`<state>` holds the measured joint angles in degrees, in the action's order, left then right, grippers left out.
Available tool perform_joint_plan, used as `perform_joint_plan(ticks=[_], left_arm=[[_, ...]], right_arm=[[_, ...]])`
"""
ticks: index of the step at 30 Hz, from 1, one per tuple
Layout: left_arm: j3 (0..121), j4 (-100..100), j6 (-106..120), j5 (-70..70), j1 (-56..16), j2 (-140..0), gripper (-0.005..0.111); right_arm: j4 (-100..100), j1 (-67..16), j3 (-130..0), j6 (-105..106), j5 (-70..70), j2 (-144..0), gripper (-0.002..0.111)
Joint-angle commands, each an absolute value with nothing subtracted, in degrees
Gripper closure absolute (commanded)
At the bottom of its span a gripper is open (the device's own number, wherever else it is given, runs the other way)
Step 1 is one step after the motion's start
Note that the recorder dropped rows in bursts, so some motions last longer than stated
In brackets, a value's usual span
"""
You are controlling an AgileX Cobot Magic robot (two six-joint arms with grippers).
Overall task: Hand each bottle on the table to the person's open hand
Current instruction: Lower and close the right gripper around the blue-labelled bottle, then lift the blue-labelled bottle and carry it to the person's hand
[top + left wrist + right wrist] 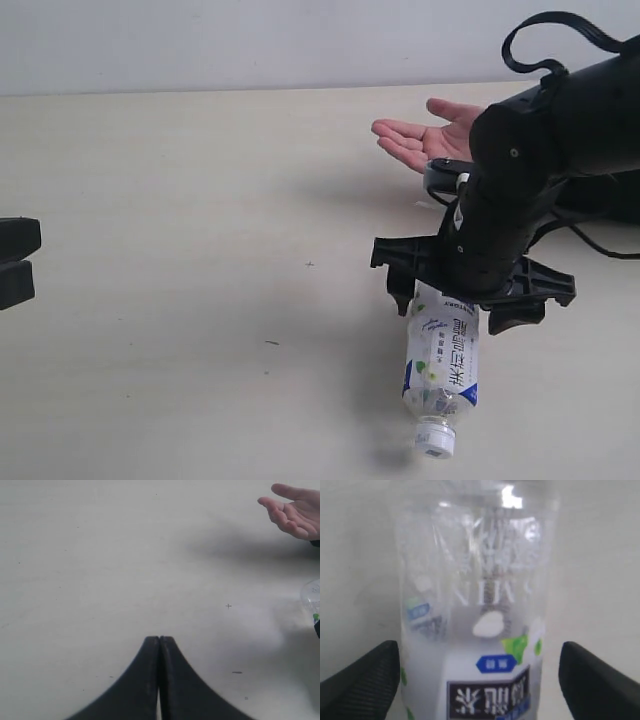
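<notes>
Right hand [450, 310] stands wide open astride the white-capped bottle [440, 365], lying lower right on the surface [200, 200]. Centre the grip mid-body, close firmly, then lift toward the person's open hand [420, 140], upper right.

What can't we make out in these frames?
- Bottle: base end hidden under the right gripper in the exterior view; cap end cut off by the frame edge in the right wrist view, and the label print is blurred there.
- Hand: wrist hidden behind the right arm in the exterior view; cut by the frame edge in the left wrist view.
- Left gripper: mostly cut off by the exterior view's left edge.
</notes>
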<state>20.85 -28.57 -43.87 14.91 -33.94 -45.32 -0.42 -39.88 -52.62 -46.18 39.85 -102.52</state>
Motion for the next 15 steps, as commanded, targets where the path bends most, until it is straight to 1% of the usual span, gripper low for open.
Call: perform_joint_plan(ticks=[1,3,5,7,8,9,10,15], left_arm=[[20.66,-28.47,-43.69,14.89,-33.78,-44.93,0.107],[20.66,-28.47,-43.69,14.89,-33.78,-44.93,0.107],[20.66,-28.47,-43.69,14.89,-33.78,-44.93,0.107],[20.66,-28.47,-43.69,14.89,-33.78,-44.93,0.107],[20.66,-28.47,-43.69,14.89,-33.78,-44.93,0.107],[20.66,-28.47,-43.69,14.89,-33.78,-44.93,0.107],[20.66,-28.47,-43.69,14.89,-33.78,-44.93,0.107],[20.66,-28.47,-43.69,14.89,-33.78,-44.93,0.107]], right_arm=[[-0.62,-39.96,-52.49,-46.55,37.40,-104.25,0.035],[-0.49,-39.96,-52.49,-46.55,37.40,-104.35,0.046],[0.00,-39.96,-52.49,-46.55,38.14,-104.35,0.061],[0.00,-39.96,-52.49,-46.55,38.54,-103.98,0.083],[0.00,-39.96,-52.49,-46.04,38.93,-103.84,0.092],[0.00,-39.96,-52.49,-45.29,39.68,-103.81,0.105],[0.48,-39.96,-52.49,-44.98,40.70,-103.72,0.108],[1.66,-39.96,-52.49,-41.39,44.12,-101.31,0.108]])
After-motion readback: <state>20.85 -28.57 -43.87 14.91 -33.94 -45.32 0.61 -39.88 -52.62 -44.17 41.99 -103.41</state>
